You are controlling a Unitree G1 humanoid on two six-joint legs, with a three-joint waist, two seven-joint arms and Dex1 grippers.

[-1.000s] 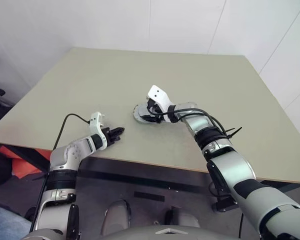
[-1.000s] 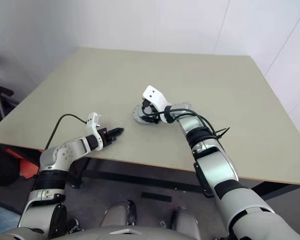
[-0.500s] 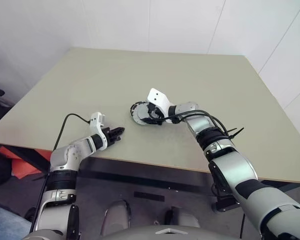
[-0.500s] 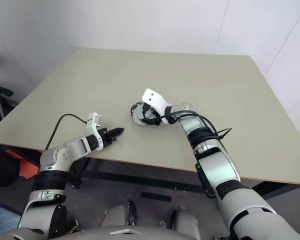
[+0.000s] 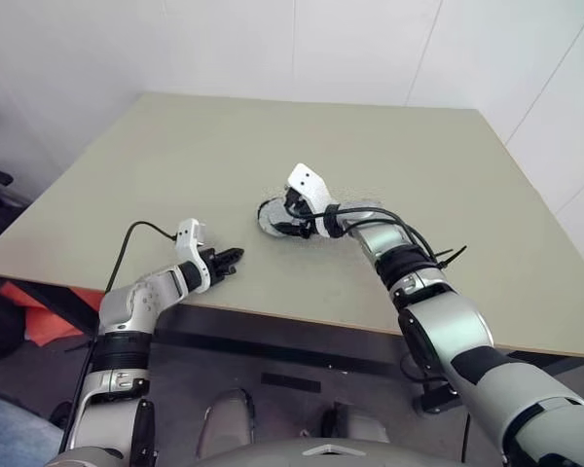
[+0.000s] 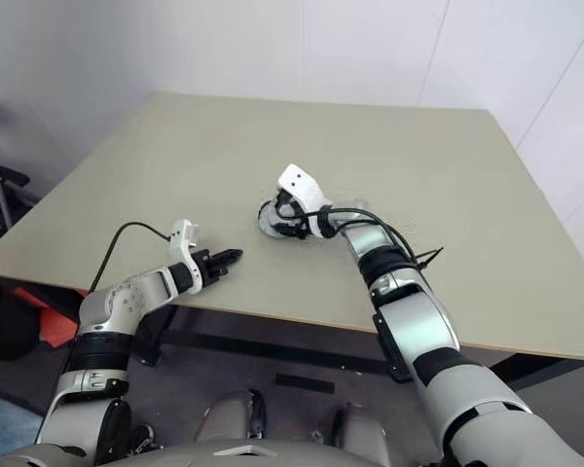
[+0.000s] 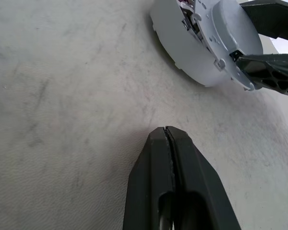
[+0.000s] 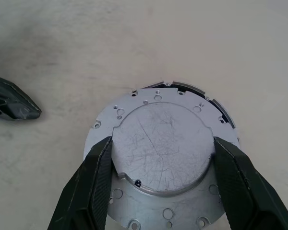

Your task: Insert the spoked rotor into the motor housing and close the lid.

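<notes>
Black right fingers [image 8: 161, 187] straddle lid [image 8: 161, 153]; left fingers [image 7: 168, 143] closed.

A round part, the motor housing [image 8: 161, 163], looks like bare silvery metal, matt, with fine scratches across its raised flat centre and small drilled holes around its flange. The table [image 8: 134, 43] is a matt, pale, faintly mottled surface. The right gripper's fingers [image 8: 89, 187] are black, ribbed, plastic-looking, slightly sheened.
</notes>
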